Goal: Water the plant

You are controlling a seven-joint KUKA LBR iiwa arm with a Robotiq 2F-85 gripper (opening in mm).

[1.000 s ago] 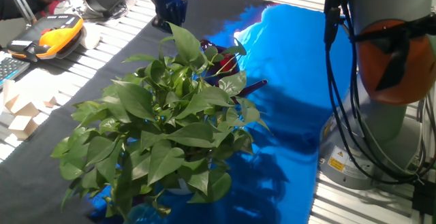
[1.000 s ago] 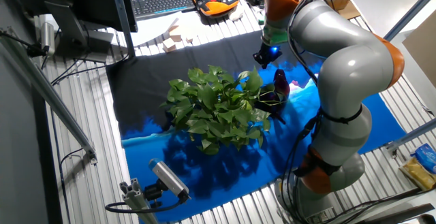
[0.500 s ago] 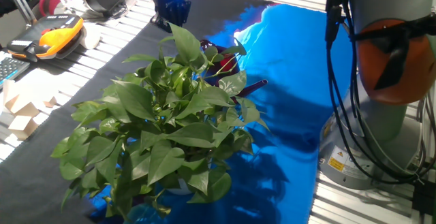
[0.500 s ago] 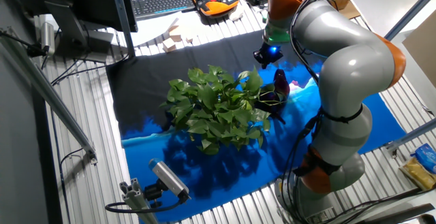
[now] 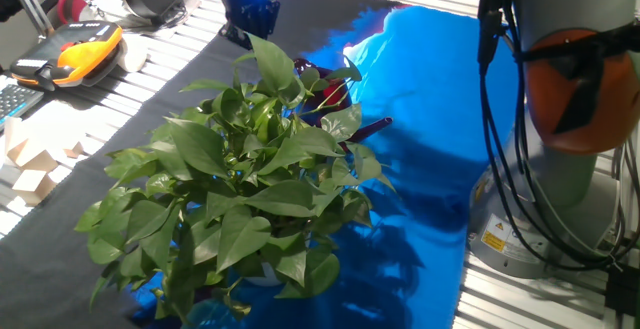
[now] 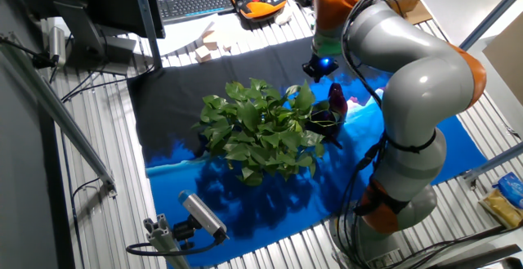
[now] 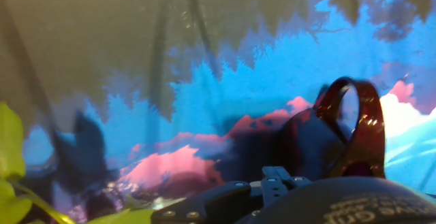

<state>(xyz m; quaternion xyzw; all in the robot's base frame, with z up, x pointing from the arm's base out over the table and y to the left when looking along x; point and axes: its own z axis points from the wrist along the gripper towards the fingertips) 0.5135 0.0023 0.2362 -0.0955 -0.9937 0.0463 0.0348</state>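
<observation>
The plant is a big bushy houseplant with glossy green leaves, standing mid-table; it also shows in the other fixed view. The dark maroon watering can stands right behind it, upright on the blue cloth, also seen in the other fixed view. My gripper hangs beyond the plant, over the black cloth, apart from the can and holding nothing. It shows in the other fixed view too. In the hand view the can's looped handle is close at right. My fingers are too dark to read.
A black cloth and a blue patterned cloth cover the table. Wooden blocks and an orange teach pendant lie at the left edge. The arm's base and cables stand at the right.
The arm's upper links have shifted slightly to the left in the other fixed view. The gripper has barely moved. The plant and can are unmoved.
</observation>
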